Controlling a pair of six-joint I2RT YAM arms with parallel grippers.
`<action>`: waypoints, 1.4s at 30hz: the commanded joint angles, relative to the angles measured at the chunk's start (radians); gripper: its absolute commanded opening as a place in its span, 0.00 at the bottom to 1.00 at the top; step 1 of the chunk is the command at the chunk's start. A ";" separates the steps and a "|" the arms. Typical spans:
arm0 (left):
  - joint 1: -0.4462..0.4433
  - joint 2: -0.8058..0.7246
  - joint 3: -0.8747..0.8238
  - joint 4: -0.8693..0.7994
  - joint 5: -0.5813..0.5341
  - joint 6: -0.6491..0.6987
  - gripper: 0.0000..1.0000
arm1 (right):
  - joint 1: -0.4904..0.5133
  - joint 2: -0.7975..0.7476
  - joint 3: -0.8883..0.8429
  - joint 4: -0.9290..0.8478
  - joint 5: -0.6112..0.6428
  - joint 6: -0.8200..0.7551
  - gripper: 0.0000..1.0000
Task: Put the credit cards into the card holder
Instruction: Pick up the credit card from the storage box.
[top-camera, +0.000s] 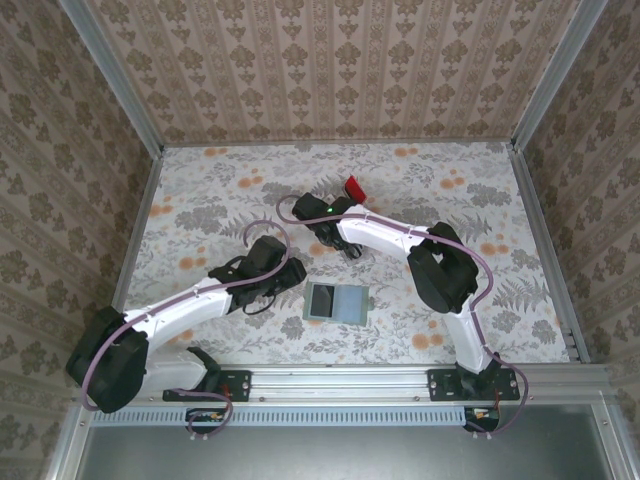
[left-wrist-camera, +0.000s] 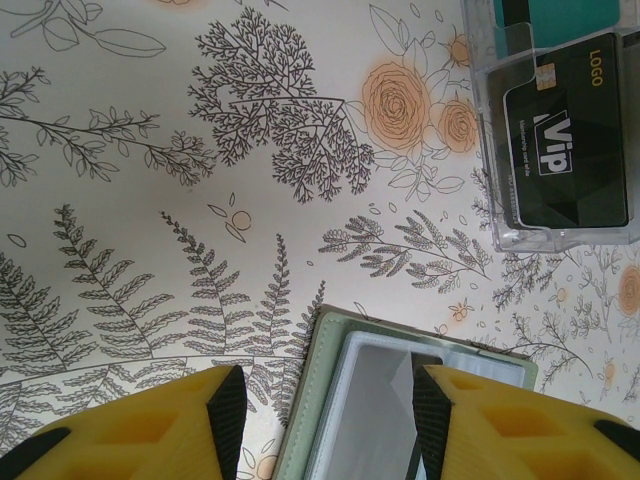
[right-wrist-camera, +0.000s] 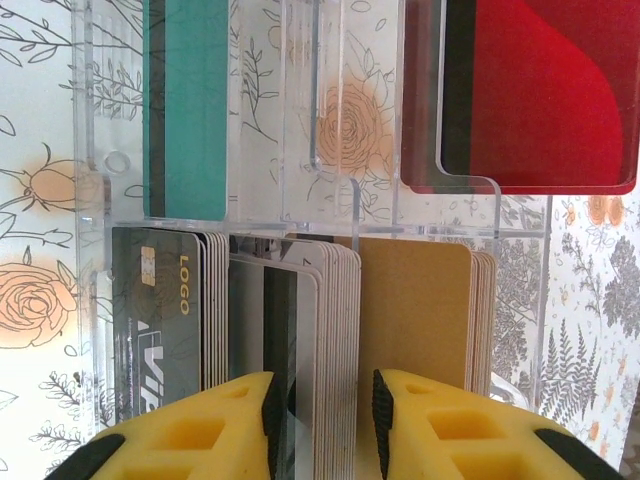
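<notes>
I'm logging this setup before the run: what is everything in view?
clear tray: one, transparent, far centre of table
teal cards: count unclear, teal, tray's upper-left compartment (as the right wrist view shows it)
red card: at least one, red, tray's upper-right compartment
black VIP cards: stack, black, tray's lower-left compartment
whitish cards: stack, whitish, tray's lower-middle compartment
tan cards: stack, tan, tray's lower-right compartment
card holder: one, sage-green, open, table centre
table: one, floral cloth, under everything
left gripper: one, yellow, open above the card holder
right gripper: one, yellow, over the whitish cards; grip unclear
</notes>
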 joint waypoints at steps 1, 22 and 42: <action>0.009 -0.017 -0.016 -0.010 -0.006 -0.005 0.51 | -0.002 0.017 -0.009 -0.026 -0.010 0.004 0.33; 0.013 -0.012 -0.018 -0.008 -0.005 -0.005 0.51 | 0.002 0.002 -0.038 0.020 0.135 -0.020 0.35; 0.015 -0.007 -0.021 0.001 0.004 -0.008 0.51 | -0.009 -0.038 -0.060 0.039 0.165 -0.046 0.30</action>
